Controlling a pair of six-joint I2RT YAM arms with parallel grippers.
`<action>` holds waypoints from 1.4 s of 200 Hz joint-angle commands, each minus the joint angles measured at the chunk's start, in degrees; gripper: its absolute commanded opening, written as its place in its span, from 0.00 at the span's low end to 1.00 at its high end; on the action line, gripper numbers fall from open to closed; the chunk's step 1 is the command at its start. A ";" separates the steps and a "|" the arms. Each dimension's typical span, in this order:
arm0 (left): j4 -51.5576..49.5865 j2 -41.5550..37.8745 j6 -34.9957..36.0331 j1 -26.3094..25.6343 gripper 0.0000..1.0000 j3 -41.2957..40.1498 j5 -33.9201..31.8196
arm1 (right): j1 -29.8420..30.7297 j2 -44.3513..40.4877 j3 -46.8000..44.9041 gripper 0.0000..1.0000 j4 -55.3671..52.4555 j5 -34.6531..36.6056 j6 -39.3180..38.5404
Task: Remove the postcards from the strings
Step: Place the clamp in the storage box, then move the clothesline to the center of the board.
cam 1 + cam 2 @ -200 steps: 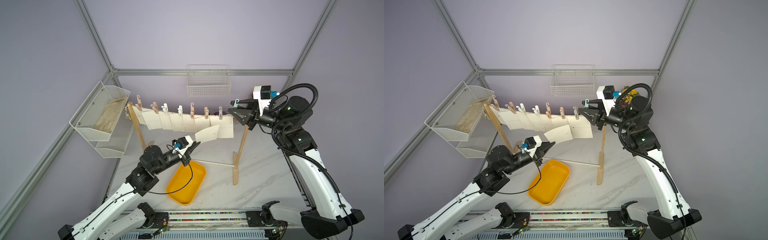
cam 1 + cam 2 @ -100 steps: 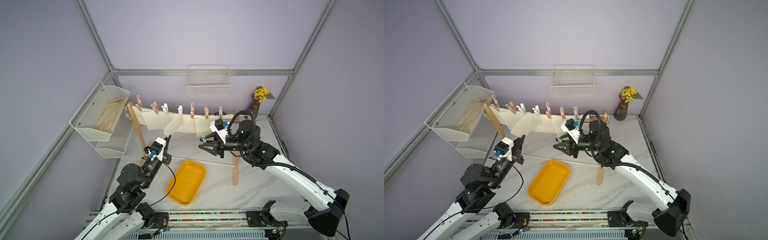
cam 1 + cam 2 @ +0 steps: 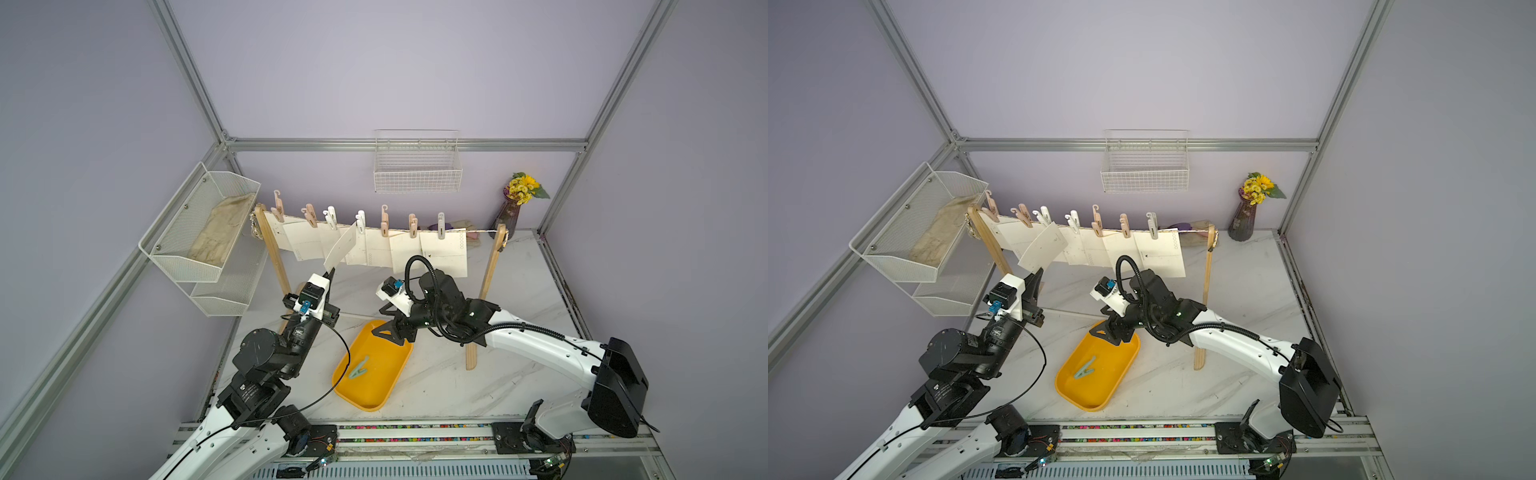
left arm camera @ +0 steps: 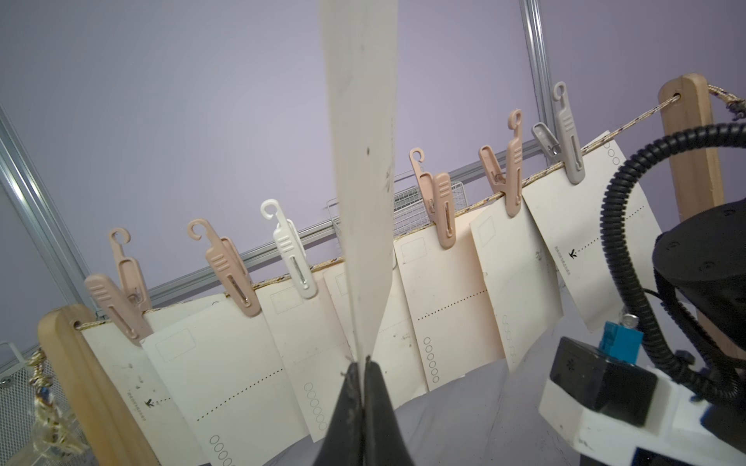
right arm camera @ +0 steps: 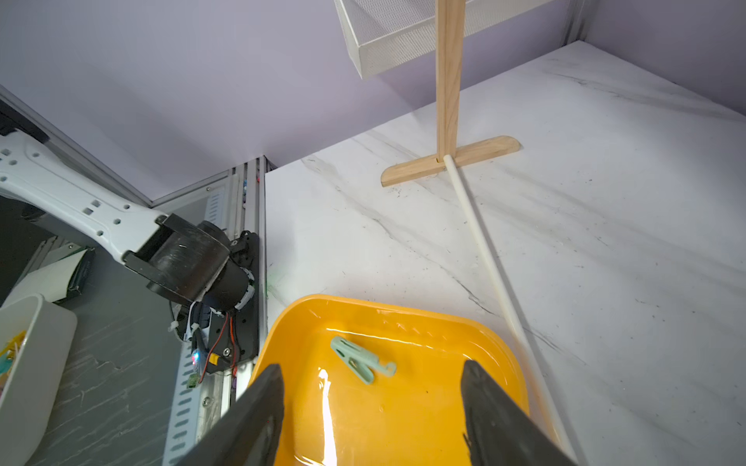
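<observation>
Several cream postcards (image 3: 442, 253) (image 4: 444, 290) hang from the strings (image 4: 476, 205), a beige rope between two wooden posts, each pinned by a pastel clothespin. My left gripper (image 3: 330, 272) (image 3: 1038, 272) (image 4: 363, 365) is shut on the lower edge of one postcard (image 3: 341, 249) (image 3: 1042, 251) (image 4: 363, 161). That card stands upright in front of the row, with no clothespin on it. My right gripper (image 3: 392, 332) (image 3: 1113, 332) (image 5: 371, 365) hangs open and empty over the far end of a yellow tray (image 3: 365, 403) (image 5: 363, 300). A green clothespin (image 3: 359, 368) (image 5: 361, 359) lies in the tray.
A white rod (image 5: 484, 250) joins the rack's feet on the marble table, just behind the tray. White mesh baskets (image 3: 199, 232) hang on the left wall and a wire basket (image 3: 417, 166) on the back wall. A vase of yellow flowers (image 3: 513, 212) stands at the back right.
My right gripper came down from the rope's right end to the tray and opened; the green clothespin now lies in the tray. My left gripper swung its postcard leftward and upright.
</observation>
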 commanded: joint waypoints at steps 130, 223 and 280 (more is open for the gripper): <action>-18.14 13.53 -3.64 -0.14 0.01 9.49 40.05 | -6.74 -28.22 -15.81 0.89 -5.45 24.13 23.38; -17.91 17.26 -7.86 -0.61 0.01 10.92 41.74 | -15.55 -31.47 -25.32 0.89 3.80 32.84 29.92; -16.49 16.93 -9.04 -0.74 0.01 9.63 41.41 | -15.55 -24.87 -27.56 0.89 16.42 35.00 32.70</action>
